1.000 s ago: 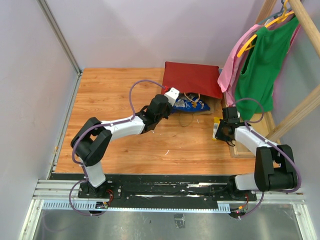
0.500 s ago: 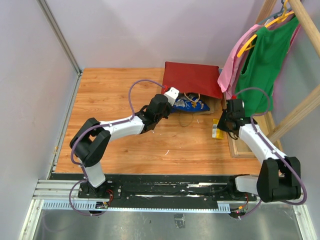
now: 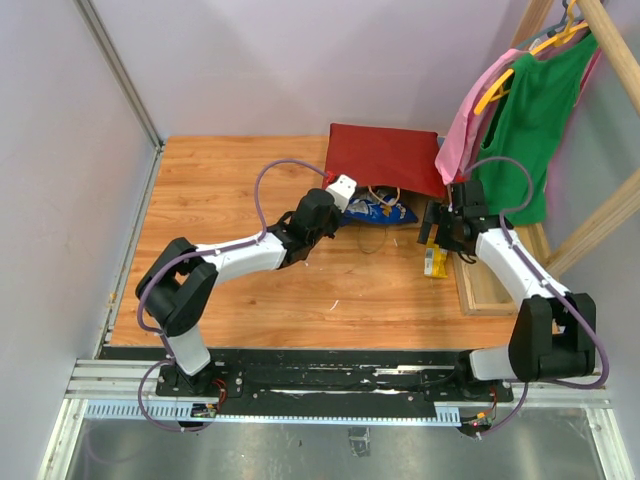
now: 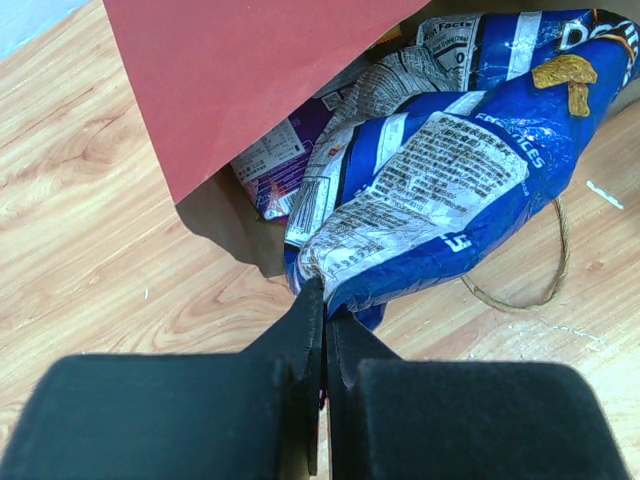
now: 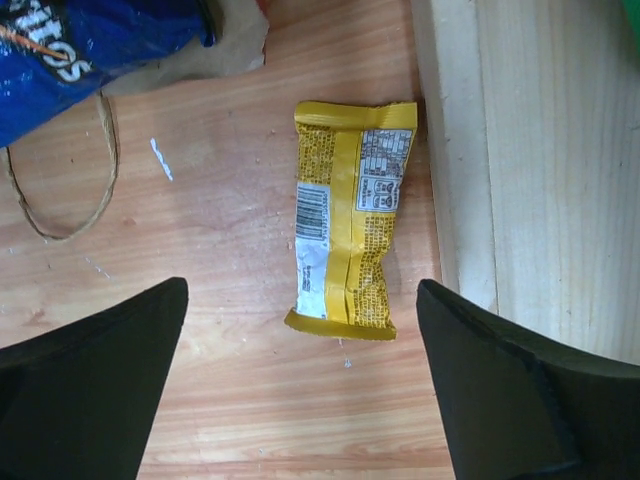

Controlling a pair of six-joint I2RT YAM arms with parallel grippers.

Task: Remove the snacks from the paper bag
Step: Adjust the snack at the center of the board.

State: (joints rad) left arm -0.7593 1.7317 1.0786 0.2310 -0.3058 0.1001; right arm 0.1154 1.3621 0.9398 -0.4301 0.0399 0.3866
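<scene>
Red paper bag (image 3: 385, 160) lies on its side on the wood worktop (image 3: 220, 180), snacks partly out.
Big blue chip bag (image 4: 450, 170) sticks out of the paper bag's mouth. L gripper (image 4: 318, 300) is pressed together, pinching the chip bag's corner just outside the paper bag. R gripper (image 5: 300, 290) is spread wide over a yellow bar (image 5: 350, 230), which lies flat on the worktop outside the paper bag, near its mouth on the R side. A small purple packet (image 4: 285, 165) is inside the paper bag.
</scene>
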